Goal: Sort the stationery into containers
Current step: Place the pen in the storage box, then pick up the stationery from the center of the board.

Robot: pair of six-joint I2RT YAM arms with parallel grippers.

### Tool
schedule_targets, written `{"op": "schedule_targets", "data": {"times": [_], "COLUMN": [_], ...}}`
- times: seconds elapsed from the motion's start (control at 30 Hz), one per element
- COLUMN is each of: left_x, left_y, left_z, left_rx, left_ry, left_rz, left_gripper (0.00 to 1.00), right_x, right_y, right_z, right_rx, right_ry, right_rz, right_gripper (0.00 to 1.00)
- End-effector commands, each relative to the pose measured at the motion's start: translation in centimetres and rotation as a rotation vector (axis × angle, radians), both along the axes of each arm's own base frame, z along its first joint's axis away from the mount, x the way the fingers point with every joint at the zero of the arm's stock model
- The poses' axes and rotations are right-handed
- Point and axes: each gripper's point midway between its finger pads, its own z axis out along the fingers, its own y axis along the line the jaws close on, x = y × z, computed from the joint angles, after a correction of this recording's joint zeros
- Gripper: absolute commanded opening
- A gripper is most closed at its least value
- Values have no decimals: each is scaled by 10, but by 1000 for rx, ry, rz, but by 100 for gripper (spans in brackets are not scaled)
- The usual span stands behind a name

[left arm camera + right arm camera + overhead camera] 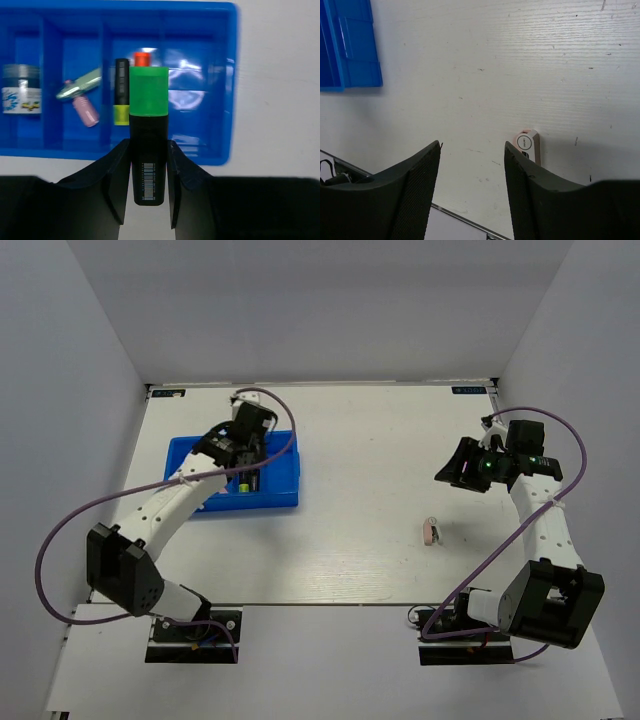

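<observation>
From above, a white table (360,480) stands between plain grey walls (70,390); the blue tray (282,496) lies on its far left part, and a small pink item (430,532) lies alone on the bare top right of centre, well apart from the tray. The left gripper (247,455) hangs over the tray and the right gripper (452,468) over the far right side. On the left wrist, the jaws clamp a green-capped highlighter (148,100) by its black barrel, above the tray's near edge. The leftmost compartment holds a blue-white cylinder (21,90), the next a mint stick (80,86) crossing a pink stick (86,110), and the wide one a yellow-capped highlighter (121,90) and an orange cap (142,59). On the right wrist, the jaws stand apart with nothing between them, the pink item resting on the table just beyond the right finger.
</observation>
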Motion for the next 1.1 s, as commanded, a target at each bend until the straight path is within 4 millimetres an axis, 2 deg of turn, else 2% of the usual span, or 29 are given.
{"op": "schedule_targets", "data": {"times": [0.0, 0.03, 0.07, 0.17, 0.3, 0.37, 0.47, 0.53, 0.7, 0.83, 0.87, 0.93, 0.97, 1.0, 1.07], "left_x": [10, 14, 20, 30, 42, 48, 54, 57, 59, 51, 43, 34, 20, 10, -15], "left_y": [23, 23, 31, 34, 37, 42, 48, 51, 52, 46, 45, 31, 30, 21, 14], "left_z": [-11, -21, -30, -43, -68, -76, -85, -85, -77, -59, -55, -37, -25, -23, -10], "left_rx": [-46, -45, -44, -39, -43, -40, -38, -35, -32, -63, -72, -108, -129, -139, -155], "left_ry": [71, 102, 129, 164, 218, 235, 255, 254, 244, 214, 207, 164, 124, 125, 89], "left_rz": [38, 30, 45, 51, 68, 89, 113, 115, 102, 68, 57, 1, -23, -61, -115], "left_gripper": [0, 0, 2, 3, 11, 31, 52, 60, 70, 69, 59, 45, 33, 33, 40], "right_x": [2, 1, 2, 0, -1, -5, -9, -9, -21, -35, -42, -46, -49, -48, -46], "right_y": [4, 4, 4, 3, 4, 4, -3, -6, -4, -9, -12, -12, -10, -11, -12], "right_z": [1, -1, -2, -8, -17, -22, -33, -38, -51, -73, -83, -94, -100, -103, -114], "right_rx": [19, 20, 20, 5, -10, -31, -96, -124, -187, -248, -275, -301, -319, -333, -373], "right_ry": [-19, -11, -5, 11, 39, 68, 122, 127, 178, 259, 285, 306, 319, 325, 362], "right_rz": [36, 40, 44, 61, 108, 167, 218, 230, 292, 335, 349, 367, 386, 389, 400], "right_gripper": [58, 60, 60, 60, 61, 63, 64, 64, 66, 66, 66, 66, 66, 66, 66]}}
